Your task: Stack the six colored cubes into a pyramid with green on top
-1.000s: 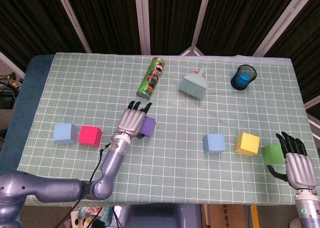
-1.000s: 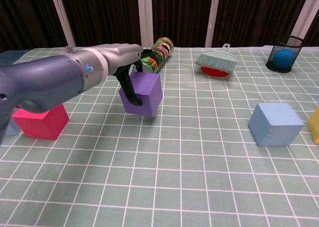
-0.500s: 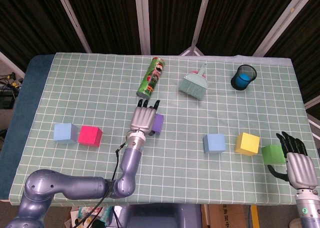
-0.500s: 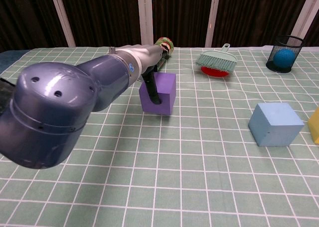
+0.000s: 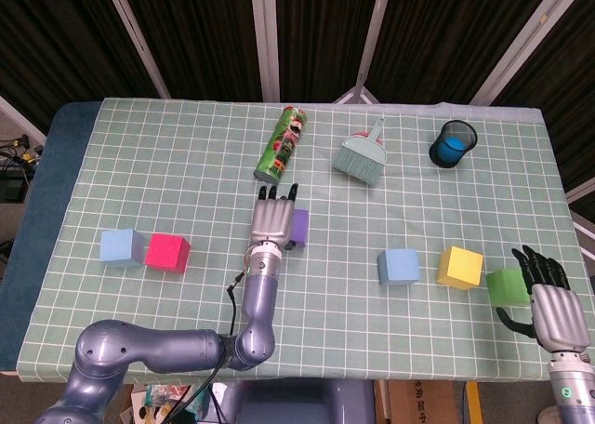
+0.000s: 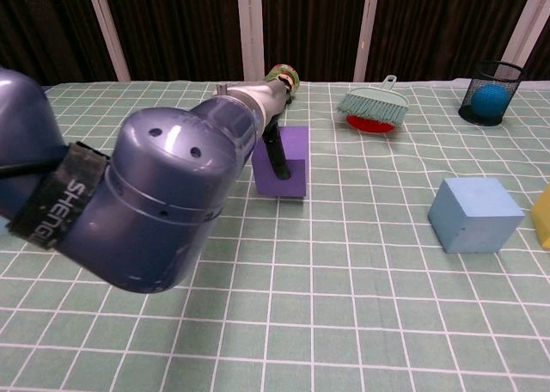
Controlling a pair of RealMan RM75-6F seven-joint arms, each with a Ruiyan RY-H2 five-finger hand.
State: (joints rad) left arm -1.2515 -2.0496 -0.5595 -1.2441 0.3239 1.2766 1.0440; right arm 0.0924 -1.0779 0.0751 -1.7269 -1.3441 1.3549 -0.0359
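Observation:
My left hand (image 5: 273, 218) grips the purple cube (image 5: 298, 227) near the table's middle; in the chest view a dark finger (image 6: 277, 156) lies across the front face of that cube (image 6: 290, 167). A light blue cube (image 5: 119, 247) and a red cube (image 5: 168, 253) sit side by side at the left. Another light blue cube (image 5: 398, 266), a yellow cube (image 5: 460, 267) and a green cube (image 5: 507, 285) form a row at the right. My right hand (image 5: 548, 301) stays open just right of the green cube, near the front edge.
A green chips can (image 5: 282, 144) lies just beyond the left hand. A teal hand brush (image 5: 363, 154) and a black mesh cup (image 5: 453, 143) holding a blue ball stand at the back. My left arm (image 6: 163, 203) fills the chest view's left half.
The left hand has carried the purple cube rightward, away from the red cube. The right hand has not moved.

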